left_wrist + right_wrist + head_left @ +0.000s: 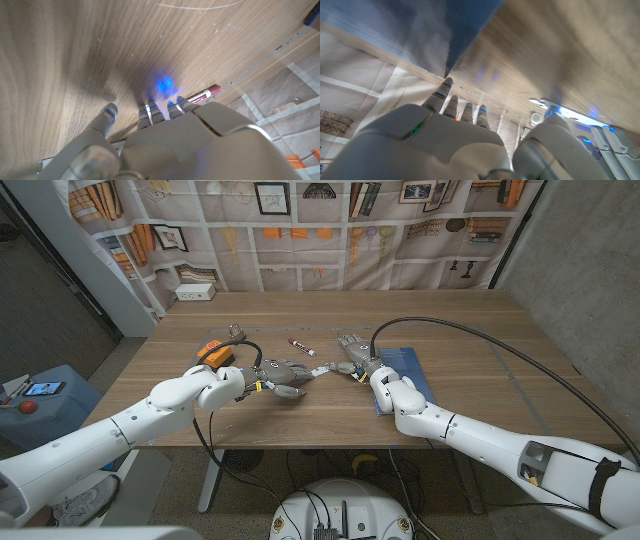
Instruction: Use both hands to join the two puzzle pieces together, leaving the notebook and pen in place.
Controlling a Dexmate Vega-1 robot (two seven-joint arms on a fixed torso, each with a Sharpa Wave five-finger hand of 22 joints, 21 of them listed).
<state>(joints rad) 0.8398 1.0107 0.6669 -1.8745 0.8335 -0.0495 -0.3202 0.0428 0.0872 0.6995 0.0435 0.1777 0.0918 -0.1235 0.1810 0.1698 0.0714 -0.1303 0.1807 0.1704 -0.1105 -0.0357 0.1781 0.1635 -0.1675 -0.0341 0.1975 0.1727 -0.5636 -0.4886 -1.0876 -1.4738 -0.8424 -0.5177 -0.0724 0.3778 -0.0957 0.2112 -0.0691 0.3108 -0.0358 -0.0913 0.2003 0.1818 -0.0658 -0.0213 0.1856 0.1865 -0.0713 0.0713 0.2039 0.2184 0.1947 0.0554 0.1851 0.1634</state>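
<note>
A small pale puzzle piece [322, 367] lies on the wooden table [480, 330] between my two hands. I cannot make out whether it is one piece or two. My left hand [278, 373] reaches toward it from the left, fingertips down on the wood in the left wrist view [165, 145]. My right hand [352, 352] stands just right of it, fingers spread toward the far side. In the right wrist view a pale flat piece [547, 103] shows beside the thumb of my right hand [435, 145]. The red and white pen [302, 348] [205, 94] lies just beyond the left fingers. The blue notebook [408, 370] [460, 30] lies under my right wrist.
An orange object [214, 352] sits left of my left hand, with a small metal-looking part behind it. A black cable [450, 325] arcs over the table's right half. The table's far edge meets a printed bookshelf backdrop.
</note>
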